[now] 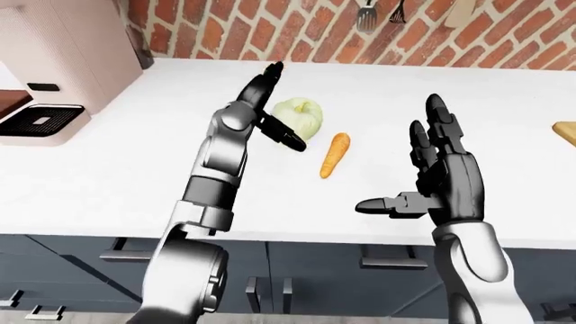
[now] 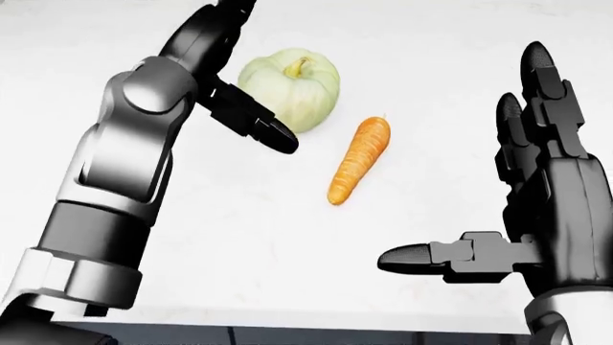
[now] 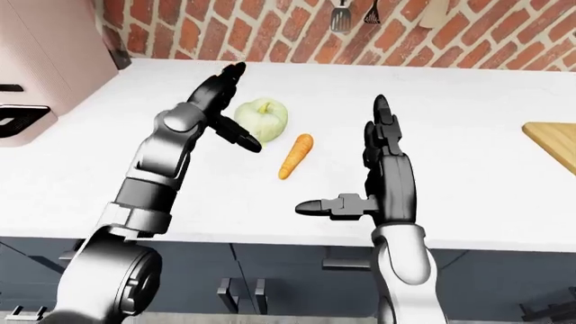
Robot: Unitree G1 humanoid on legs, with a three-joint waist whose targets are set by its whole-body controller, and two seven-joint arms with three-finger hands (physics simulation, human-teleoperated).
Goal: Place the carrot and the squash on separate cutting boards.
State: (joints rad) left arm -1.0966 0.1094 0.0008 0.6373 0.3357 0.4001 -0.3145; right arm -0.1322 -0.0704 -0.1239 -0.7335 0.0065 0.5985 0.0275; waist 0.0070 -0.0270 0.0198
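Vegetables on the white counter (image 1: 108, 175) numbered two: one pale green squash (image 2: 292, 86) and one orange carrot (image 2: 358, 161), lying just to the squash's right in the head view, the two close together but apart. One cutting board (image 3: 551, 140) showed, and only partly, cut off by the right edge of the right-eye view and well apart from both vegetables. Utensils (image 1: 367, 15) hung on the brick wall (image 1: 270, 30), their tops cropped by the frame, so their number could not be told. One pinkish appliance (image 1: 54, 67) stood at the left of the left-eye view, also cropped.

The left hand (image 1: 270, 108) reached over the counter with its forearm raised, and sat against the squash's left side in the head view. Its fingers were spread apart and gripped nothing; the thumb (image 2: 259, 126) crossed in front of the squash's lower left edge, hiding a part of it, and whether it touched could not be told. The upper fingers ran out of the head view's top.

The right hand (image 2: 546, 194) stood upright to the right of the carrot, well clear of it, palm turned inward, fingers (image 2: 541, 79) straight up and thumb pointing left, wide open and empty.
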